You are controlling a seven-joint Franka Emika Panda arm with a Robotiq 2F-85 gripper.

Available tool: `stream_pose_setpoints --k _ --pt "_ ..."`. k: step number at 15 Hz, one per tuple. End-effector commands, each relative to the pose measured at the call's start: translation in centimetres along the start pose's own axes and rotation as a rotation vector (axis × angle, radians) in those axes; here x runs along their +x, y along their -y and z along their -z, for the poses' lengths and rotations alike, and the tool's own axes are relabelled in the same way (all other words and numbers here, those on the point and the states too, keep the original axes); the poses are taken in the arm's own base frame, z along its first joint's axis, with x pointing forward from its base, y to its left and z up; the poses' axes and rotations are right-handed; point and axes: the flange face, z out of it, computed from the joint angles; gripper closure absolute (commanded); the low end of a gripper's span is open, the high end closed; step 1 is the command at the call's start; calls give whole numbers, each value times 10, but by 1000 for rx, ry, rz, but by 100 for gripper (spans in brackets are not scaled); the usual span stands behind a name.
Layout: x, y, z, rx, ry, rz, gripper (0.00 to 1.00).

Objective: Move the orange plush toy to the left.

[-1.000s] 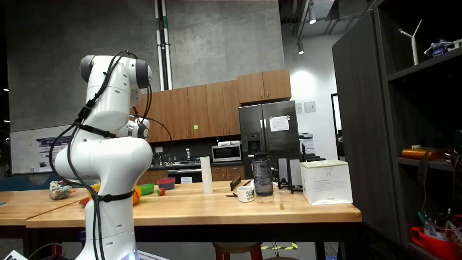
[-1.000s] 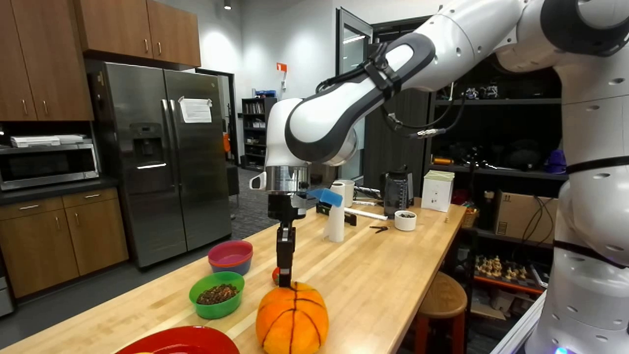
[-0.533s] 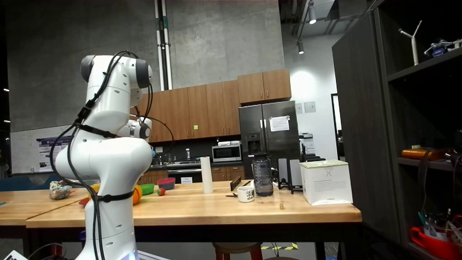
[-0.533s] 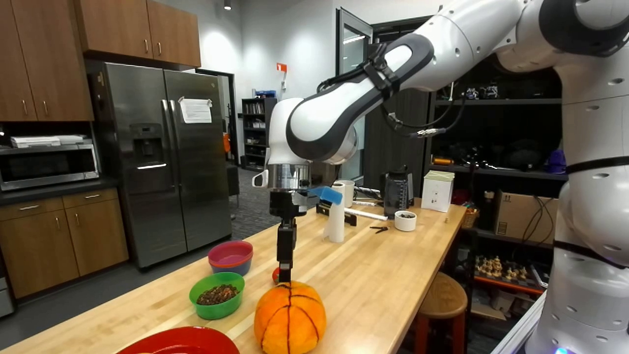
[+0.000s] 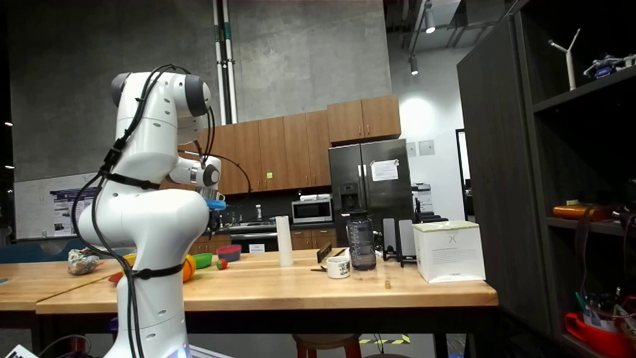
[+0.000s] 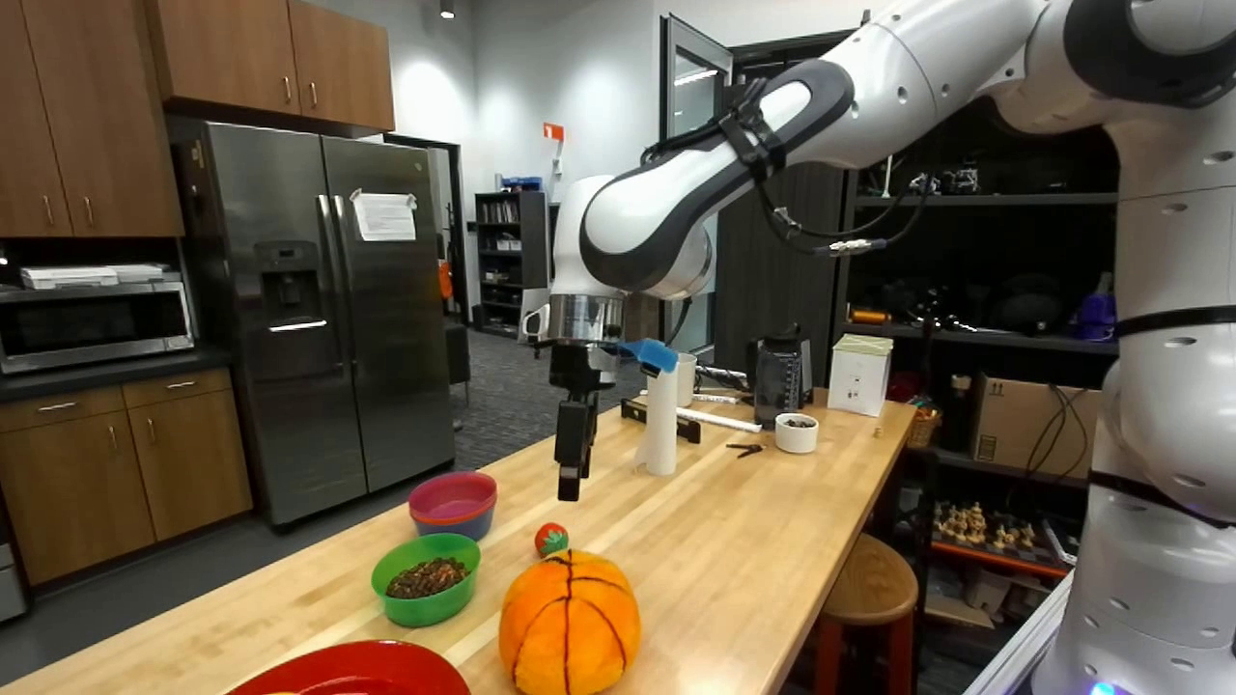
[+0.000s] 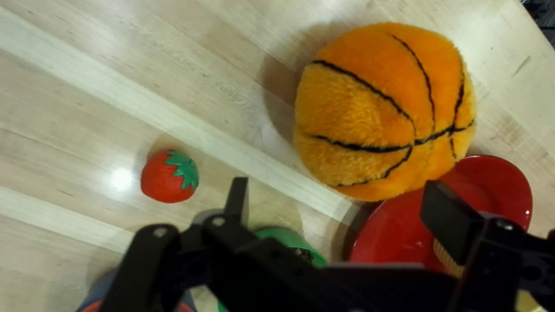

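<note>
The orange plush toy (image 6: 570, 627), round with black basketball lines, rests on the wooden table (image 6: 695, 550). In an exterior view the arm partly covers the toy (image 5: 188, 268). Up in the air, behind and above it, hangs my gripper (image 6: 572, 487), apart from the toy. From the wrist, the gripper (image 7: 337, 186) stands wide open, its dark fingers (image 7: 448, 219) far apart with nothing held. The toy (image 7: 386, 112) lies beyond the fingertips, at the upper right, and overlaps the edge of the red plate in that view.
Close to the toy are a red plate (image 6: 386, 661), a green bowl (image 6: 425, 608) with brown bits and a small red strawberry-like toy (image 6: 550, 538). Stacked bowls (image 6: 459, 528) stand behind. Farther along are a white roll (image 6: 660, 434), a mug (image 6: 797, 436) and a bottle (image 6: 780, 376).
My gripper has opened and risen from the toy's top, moving away toward the table's far end. The toy shifted very slightly left early on, then stayed still.
</note>
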Motion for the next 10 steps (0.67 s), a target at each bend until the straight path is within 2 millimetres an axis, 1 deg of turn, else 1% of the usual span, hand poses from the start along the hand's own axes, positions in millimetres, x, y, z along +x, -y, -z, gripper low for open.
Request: stream_pose_setpoints --k 1,5,10 --pt "-21 -13 20 -31 -23 -65 0" --pt "-39 -27 32 -49 -40 -123 0" --pt "-59 -34 44 -72 -58 -177 0"
